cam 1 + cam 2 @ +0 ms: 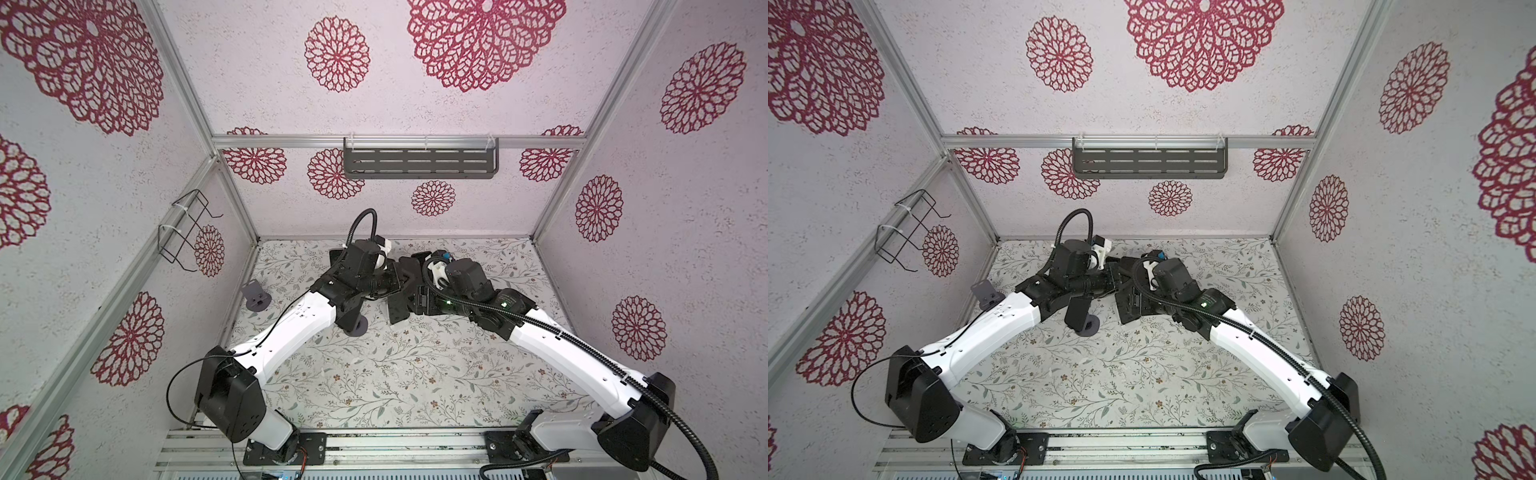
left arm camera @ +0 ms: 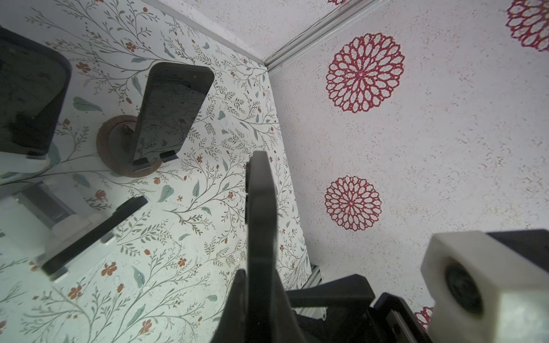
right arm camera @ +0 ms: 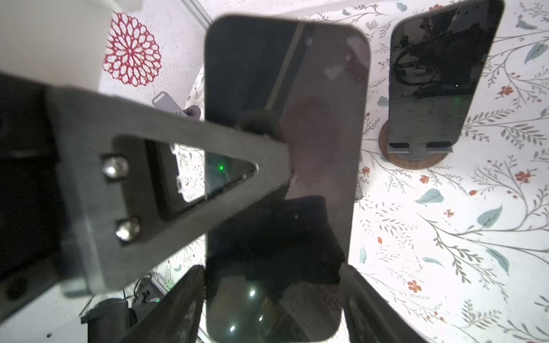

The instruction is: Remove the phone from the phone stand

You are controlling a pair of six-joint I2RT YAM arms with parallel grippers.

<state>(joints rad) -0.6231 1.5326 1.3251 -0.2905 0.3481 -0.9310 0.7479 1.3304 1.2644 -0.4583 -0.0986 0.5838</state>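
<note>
At mid-table where my arms meet | phone (image 3: 320, 142) sits between right gripper (image 3: 271, 267) jaws, set along its long edges for taking it over; clamped or not, I cannot tell | left gripper (image 3: 267, 142) pinched closed on it, one finger across screen, holding it up.

Three pale, textured walls enclose the space: a back wall (image 1: 395, 83), a left wall (image 1: 83, 232) and a right wall (image 1: 698, 257), all scattered with crimson lace-like medallions (image 1: 337, 54) of differing sizes. Silver aluminium posts (image 1: 178, 75) run along the corners, and a horizontal rail (image 1: 282, 142) crosses the back wall. A dark grey slotted shelf (image 1: 420, 163) hangs from that rail. A black wire rack (image 1: 187, 232) is tied to the slanted bar on the left wall. The tabletop (image 1: 395, 374) is covered in a pale sheet printed with grey-green leafy sprigs and small rust flowers. Grooved metal rails (image 1: 415, 449) edge its near side. The light is bright and even.
</note>
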